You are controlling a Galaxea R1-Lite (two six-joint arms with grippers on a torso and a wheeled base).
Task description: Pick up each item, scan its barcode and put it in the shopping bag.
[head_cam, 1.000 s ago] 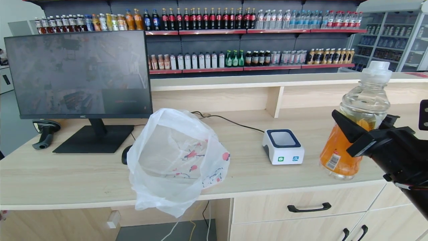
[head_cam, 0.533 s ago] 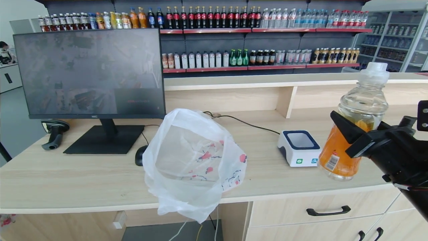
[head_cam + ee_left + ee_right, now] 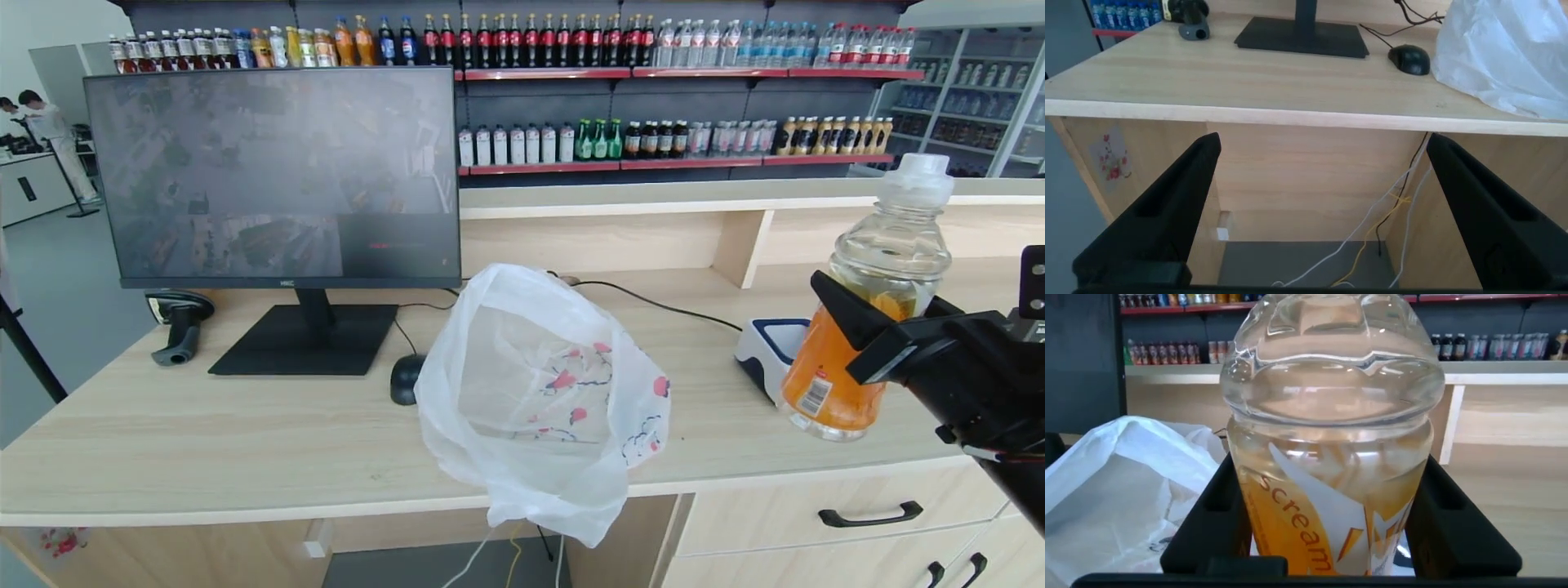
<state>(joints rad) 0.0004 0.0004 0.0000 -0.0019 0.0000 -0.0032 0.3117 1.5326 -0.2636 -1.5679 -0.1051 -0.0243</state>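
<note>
A clear bottle of orange drink (image 3: 833,367) with a white cap stays upright in my right gripper (image 3: 886,298), which is shut on its middle, above the counter's right end. It stands in front of the white barcode scanner (image 3: 763,351) and covers part of it. The right wrist view has the bottle (image 3: 1331,457) between the black fingers (image 3: 1208,523). A white plastic shopping bag (image 3: 539,392) lies open on the counter's front edge, left of the scanner. My left gripper (image 3: 1323,220) is open and empty, in front of the counter, a little above its top.
A dark monitor (image 3: 277,171) stands at the counter's (image 3: 204,441) back left, with a black mouse (image 3: 406,378) and a handheld scanner (image 3: 178,322) beside it. Cables hang under the counter (image 3: 1388,212). Drawers (image 3: 865,514) are below at the right. Drink shelves fill the back wall.
The whole head view has shifted right, so the camera has turned left. The bottle keeps its place in the gripper and now overlaps the barcode scanner.
</note>
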